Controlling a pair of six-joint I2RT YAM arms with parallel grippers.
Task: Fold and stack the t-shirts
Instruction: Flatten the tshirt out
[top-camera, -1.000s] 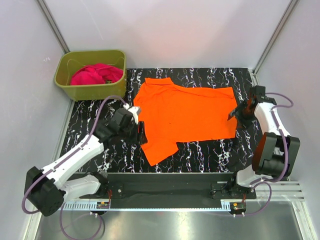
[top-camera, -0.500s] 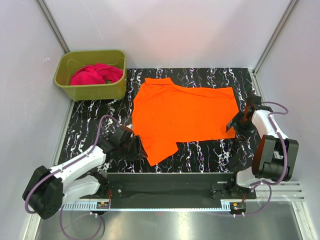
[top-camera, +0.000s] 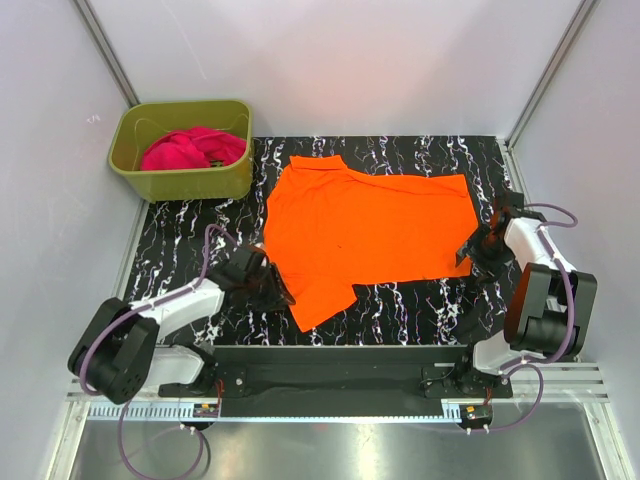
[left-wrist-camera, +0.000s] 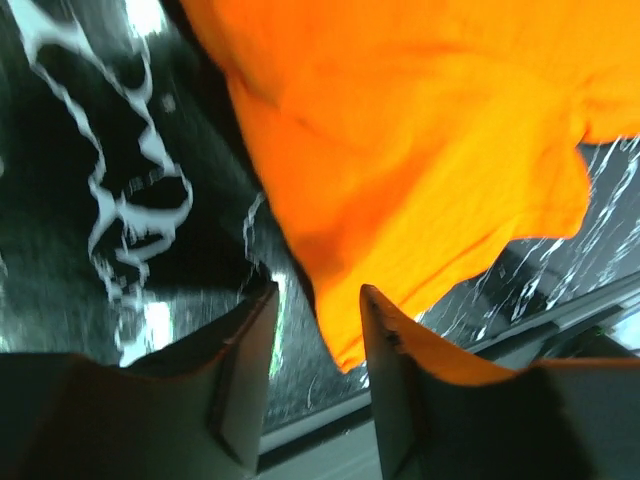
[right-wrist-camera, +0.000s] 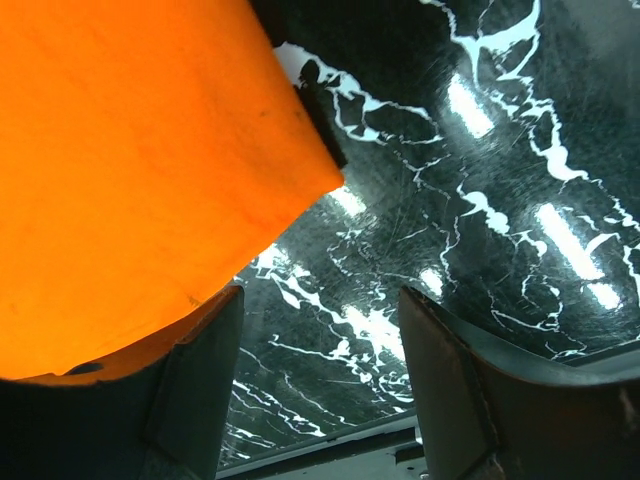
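Observation:
The orange t-shirt (top-camera: 370, 225) lies spread flat on the black marble table (top-camera: 430, 300), one sleeve pointing to the near edge. The magenta-pink t-shirt (top-camera: 190, 148) lies bunched in the olive tub. My left gripper (top-camera: 272, 290) is low at the orange shirt's near left edge; in the left wrist view it (left-wrist-camera: 318, 310) is open with the orange hem (left-wrist-camera: 420, 170) just between the fingertips. My right gripper (top-camera: 478, 252) is low at the shirt's near right corner; in the right wrist view it (right-wrist-camera: 320, 330) is open, empty, over bare table beside the orange corner (right-wrist-camera: 140, 160).
The olive-green tub (top-camera: 180, 180) stands at the far left corner. White enclosure walls rise on both sides and at the back. The black base rail (top-camera: 340, 365) runs along the near edge between the arms.
My left gripper has dropped back toward the near left and settled at the shirt's near left hem. My right gripper has moved nearer and lower to the shirt's near right corner. The shirt has barely shifted.

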